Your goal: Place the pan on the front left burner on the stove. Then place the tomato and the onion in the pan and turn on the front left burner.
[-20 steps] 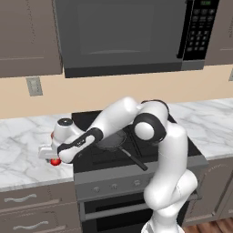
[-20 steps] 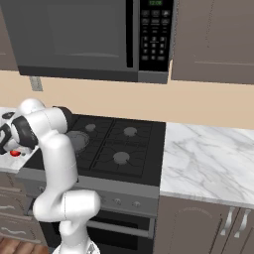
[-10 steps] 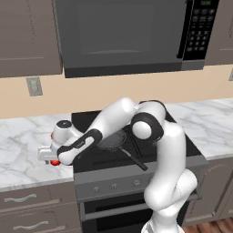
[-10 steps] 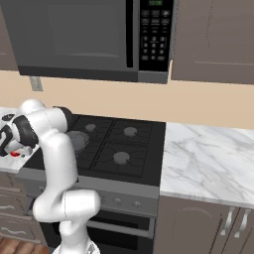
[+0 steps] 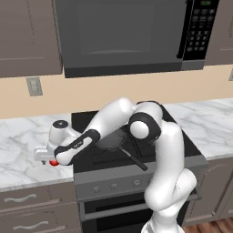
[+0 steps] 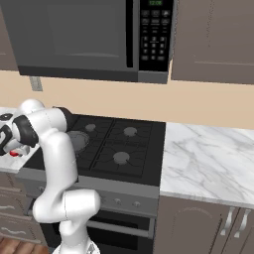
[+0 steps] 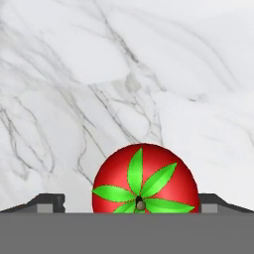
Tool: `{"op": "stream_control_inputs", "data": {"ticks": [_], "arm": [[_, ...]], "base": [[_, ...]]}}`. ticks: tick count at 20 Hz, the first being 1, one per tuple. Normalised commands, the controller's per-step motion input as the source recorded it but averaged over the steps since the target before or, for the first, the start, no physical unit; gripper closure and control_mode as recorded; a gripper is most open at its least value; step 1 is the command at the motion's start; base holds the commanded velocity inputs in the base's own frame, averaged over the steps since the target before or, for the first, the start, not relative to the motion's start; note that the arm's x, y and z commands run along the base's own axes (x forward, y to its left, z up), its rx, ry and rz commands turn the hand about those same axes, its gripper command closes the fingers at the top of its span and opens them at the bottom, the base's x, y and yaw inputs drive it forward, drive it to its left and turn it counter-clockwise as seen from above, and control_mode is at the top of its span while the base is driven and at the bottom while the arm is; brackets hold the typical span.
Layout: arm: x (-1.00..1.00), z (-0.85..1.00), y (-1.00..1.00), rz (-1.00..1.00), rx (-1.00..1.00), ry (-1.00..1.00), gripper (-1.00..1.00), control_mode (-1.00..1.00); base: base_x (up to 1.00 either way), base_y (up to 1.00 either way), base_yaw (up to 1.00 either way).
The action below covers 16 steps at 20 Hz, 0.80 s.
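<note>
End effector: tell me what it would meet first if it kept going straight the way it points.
The tomato. It sits directly between the end effector fingertips on the marble counter, so it would likely be met first, with the counter beneath; exact depth is unclear.

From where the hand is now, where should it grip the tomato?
Grip the tomato across its widest middle, coming straight down from above. It is a round ball sitting stem-up on the marble counter, and the gripper already has a finger on each side.
</note>
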Motion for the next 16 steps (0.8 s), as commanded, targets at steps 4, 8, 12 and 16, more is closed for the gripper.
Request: {"op": "stream_control_inputs", "data": {"ticks": [4,8,12,16], "arm": [[0.0,-0.03,-0.08,0.0,0.0,0.0,-1.0,-1.0],[0.0,-0.02,-0.11,0.0,0.0,0.0,-1.0,-1.0],[0.0,-0.02,-0.13,0.0,0.0,0.01,-1.0,-1.0],[0.0,0.0,-0.02,-0.02,0.0,0.0,-1.0,-1.0]], "base": [[0.0,0.0,0.0],[0.0,0.0,0.0],[0.0,0.0,0.0],[0.0,0.0,0.0]]}}
